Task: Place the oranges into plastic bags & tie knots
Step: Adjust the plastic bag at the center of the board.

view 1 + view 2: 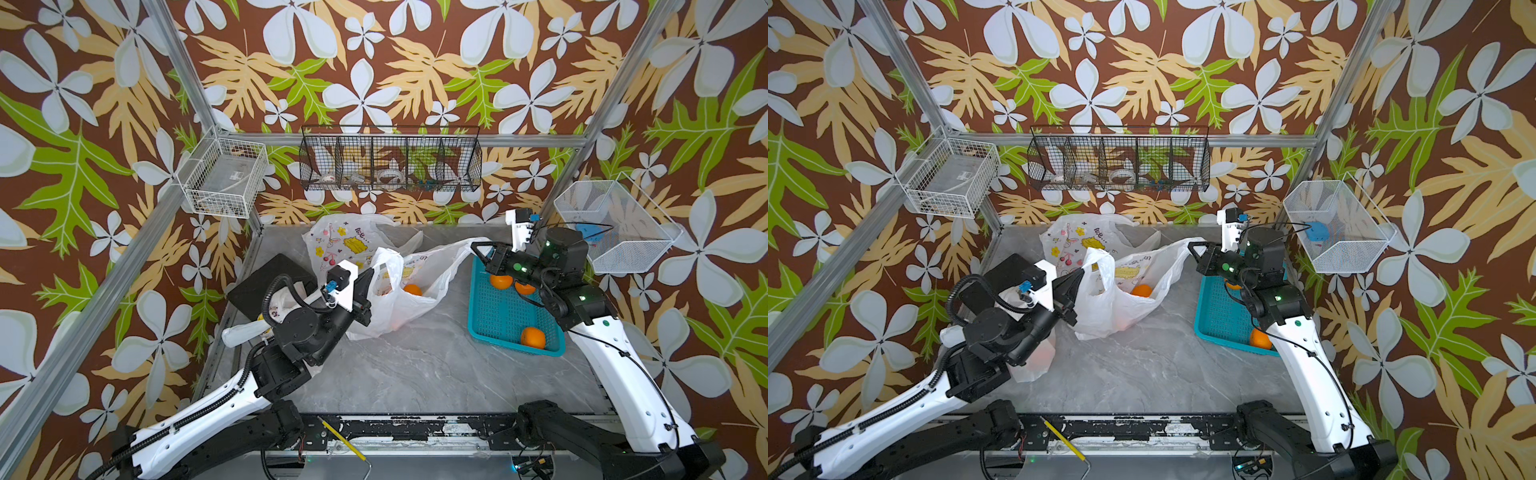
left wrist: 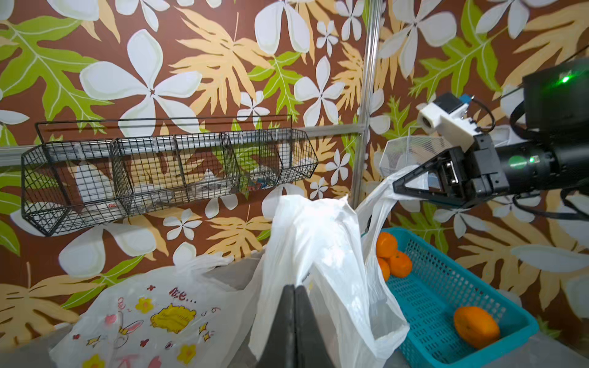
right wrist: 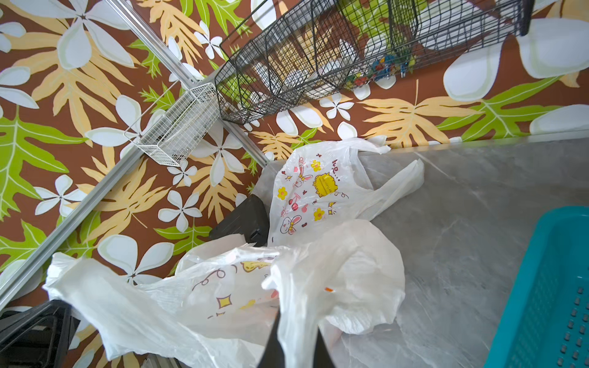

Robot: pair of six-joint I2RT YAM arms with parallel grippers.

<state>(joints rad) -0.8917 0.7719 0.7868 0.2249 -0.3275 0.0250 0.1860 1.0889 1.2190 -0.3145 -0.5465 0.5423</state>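
A white printed plastic bag (image 1: 386, 307) stands open mid-table with one orange (image 1: 412, 289) inside. My left gripper (image 1: 369, 274) is shut on its left handle loop, the jaws pressed together (image 2: 294, 288). My right gripper (image 1: 473, 246) is shut on the other handle, and a strip of plastic runs between its jaws (image 3: 296, 331). Four oranges (image 1: 500, 281) (image 1: 524, 286) (image 1: 533, 337) lie in the teal basket (image 1: 490, 320) under the right arm. A second bag (image 1: 340, 245) lies flat at the back. A third, filled bag (image 1: 1036, 359) sits under my left arm; its knot is hidden.
A black box (image 1: 257, 286) sits at the table's left, beside the left arm. A black wire rack (image 1: 390, 162) hangs on the back wall, a white wire basket (image 1: 224, 183) on the left and a white mesh basket (image 1: 615, 228) on the right. A yellow pencil (image 1: 340, 440) lies on the front rail.
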